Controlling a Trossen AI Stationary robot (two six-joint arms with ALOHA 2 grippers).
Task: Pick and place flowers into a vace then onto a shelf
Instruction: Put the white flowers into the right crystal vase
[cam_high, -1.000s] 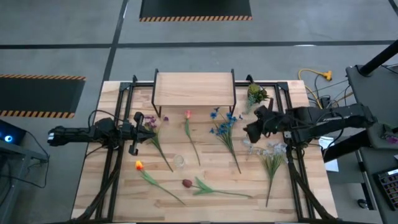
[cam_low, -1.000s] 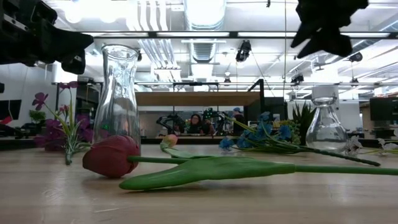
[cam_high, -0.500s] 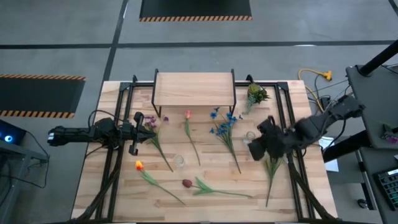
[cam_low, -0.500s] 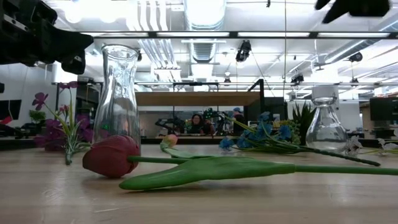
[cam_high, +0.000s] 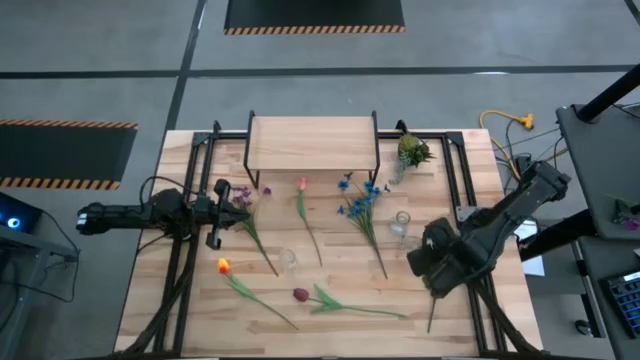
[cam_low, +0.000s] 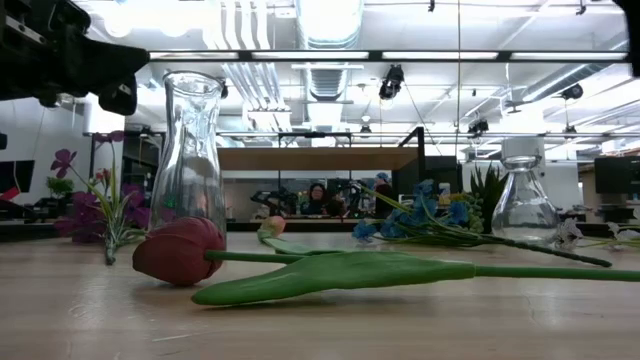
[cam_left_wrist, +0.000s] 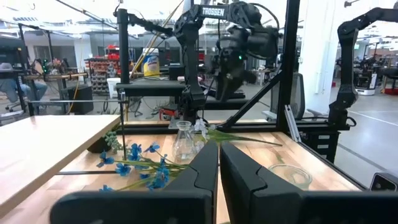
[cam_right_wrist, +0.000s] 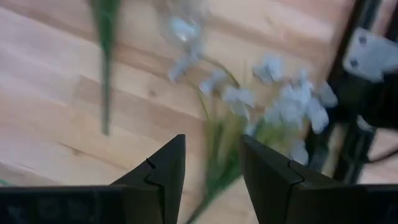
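The right gripper (cam_right_wrist: 211, 177), fingers spread, is held above the pale white flowers (cam_right_wrist: 289, 109) at the high view's lower right, apparently positioned to grasp them. The left gripper (cam_left_wrist: 219, 163), fingers pressed together and holding nothing, is parked at left; the shelf (cam_high: 312, 142) sits at upper centre.

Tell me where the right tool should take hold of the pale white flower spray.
Grip the pale white flower spray on its green stems just below the blooms, coming from above. It lies flat on the table, and the open right tool hovers over that bunched section.
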